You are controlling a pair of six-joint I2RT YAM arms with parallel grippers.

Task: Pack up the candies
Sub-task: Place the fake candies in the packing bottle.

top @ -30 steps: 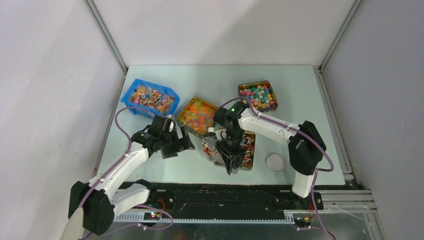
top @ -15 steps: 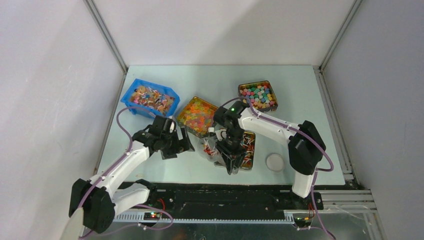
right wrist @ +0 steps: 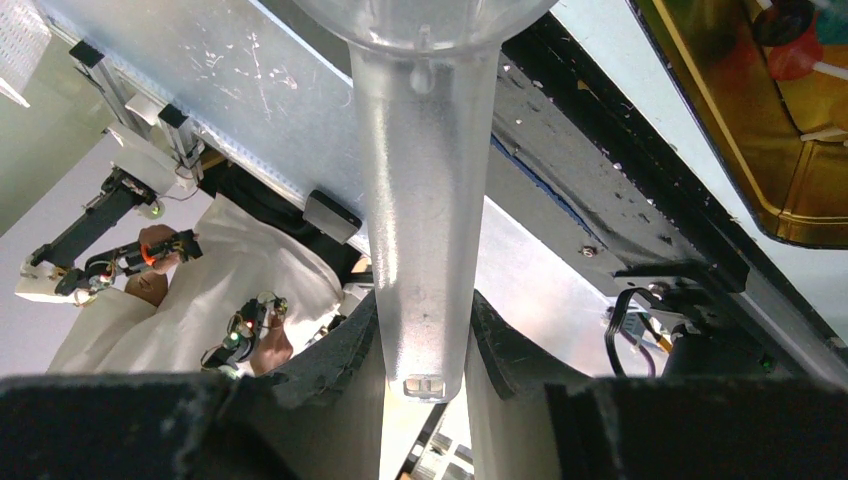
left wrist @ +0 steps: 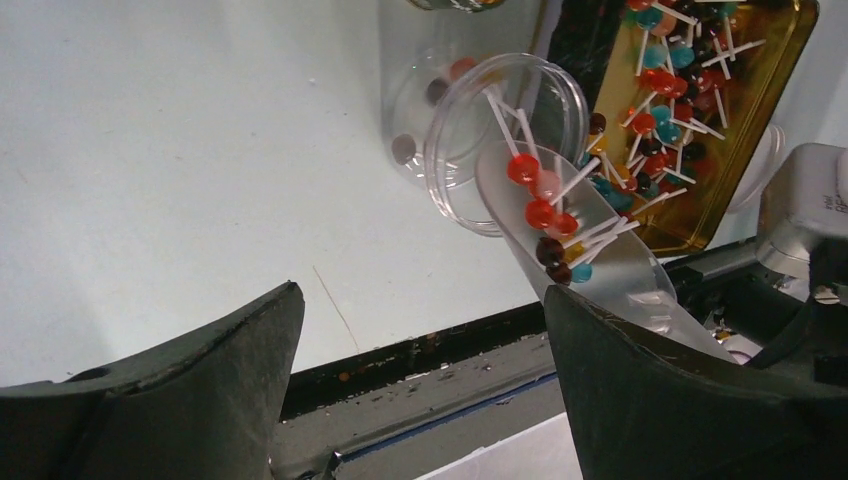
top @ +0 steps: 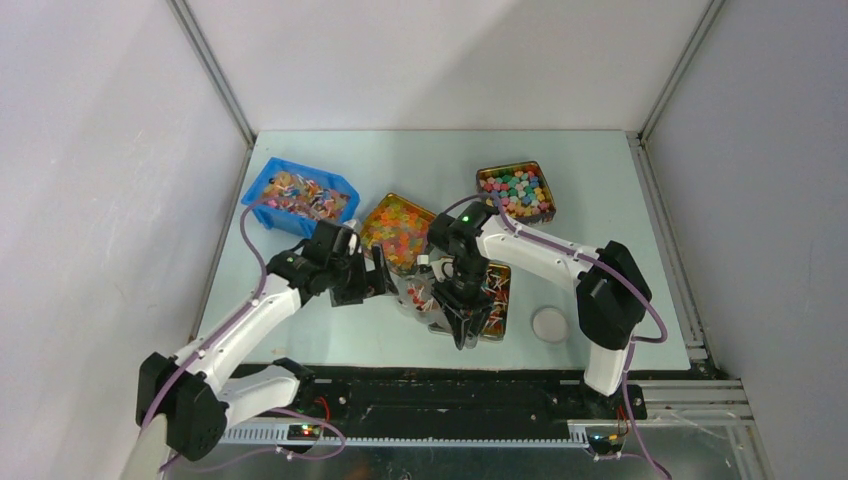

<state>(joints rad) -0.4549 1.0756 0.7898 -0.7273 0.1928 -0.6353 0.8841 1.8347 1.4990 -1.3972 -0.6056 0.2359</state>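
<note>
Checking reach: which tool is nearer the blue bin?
Left. The left tool hovers beside the blue bin's near-right corner; the right tool, gripping a scoop, is farther right over the gold tray.

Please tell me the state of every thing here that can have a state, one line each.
Left gripper: open, empty.
Right gripper: shut on the scoop handle.
Scoop: loaded with lollipops, its tip at the jar mouth.
Jar: upright, uncapped, few sweets inside.
Lid: off, lying on the table.
Lollipop tray: open, partly filled.
Blue bin: open, filled with sweets.
</note>
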